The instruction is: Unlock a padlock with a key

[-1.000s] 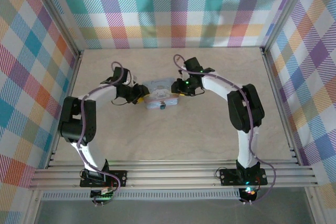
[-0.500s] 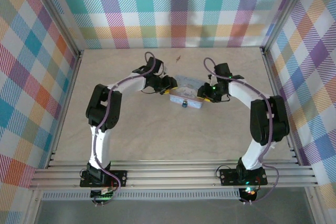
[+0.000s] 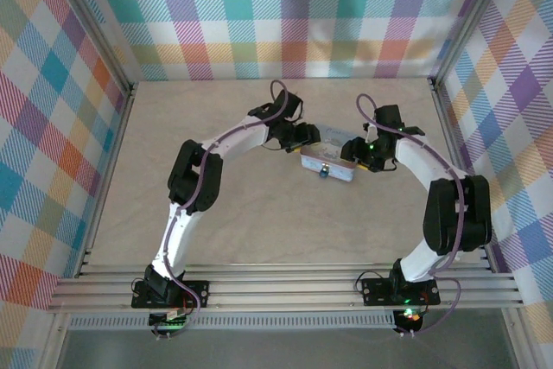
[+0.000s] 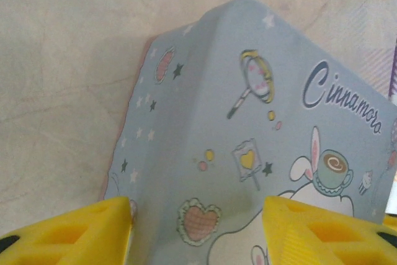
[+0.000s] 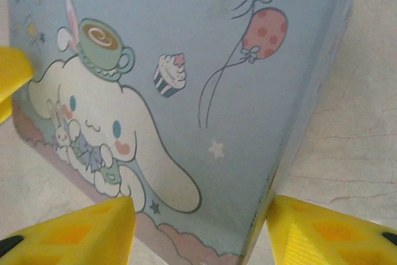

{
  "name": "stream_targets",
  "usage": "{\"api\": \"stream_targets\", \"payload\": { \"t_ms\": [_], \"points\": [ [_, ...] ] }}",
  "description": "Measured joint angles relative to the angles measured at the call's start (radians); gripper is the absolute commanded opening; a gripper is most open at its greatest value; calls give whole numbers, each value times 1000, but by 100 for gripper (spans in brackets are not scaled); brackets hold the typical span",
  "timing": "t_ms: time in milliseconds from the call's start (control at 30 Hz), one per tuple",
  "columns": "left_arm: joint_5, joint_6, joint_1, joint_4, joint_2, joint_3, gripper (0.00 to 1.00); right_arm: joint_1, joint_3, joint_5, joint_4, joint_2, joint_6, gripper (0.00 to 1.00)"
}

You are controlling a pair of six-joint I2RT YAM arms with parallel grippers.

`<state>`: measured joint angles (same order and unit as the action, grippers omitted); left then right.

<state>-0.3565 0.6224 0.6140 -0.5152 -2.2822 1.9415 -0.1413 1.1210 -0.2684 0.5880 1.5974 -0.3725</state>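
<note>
The worry here is the tin shifting: if either gripper pulls away, the box drops and the tiny padlock at its near wall swings off, harder to reach. Fingers this broad could also knock so small a lock aside. The left gripper and right gripper stand at the tin's 2 ends, yellow fingers spread, holding the tin between them and carrying it to the right. The padlock lies between them, slightly nearer the arm bases, touched by neither.
</note>
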Motion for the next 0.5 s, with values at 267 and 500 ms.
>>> {"api": "stream_targets", "payload": {
  "t_ms": [267, 500],
  "points": [
    [71, -123, -20, -168, -45, 285, 63, -3, 37, 23, 15, -95, 0, 62],
    [145, -197, -85, -216, -170, 501, 59, -3, 37, 33, 16, -127, -3, 62]
  ]
}}
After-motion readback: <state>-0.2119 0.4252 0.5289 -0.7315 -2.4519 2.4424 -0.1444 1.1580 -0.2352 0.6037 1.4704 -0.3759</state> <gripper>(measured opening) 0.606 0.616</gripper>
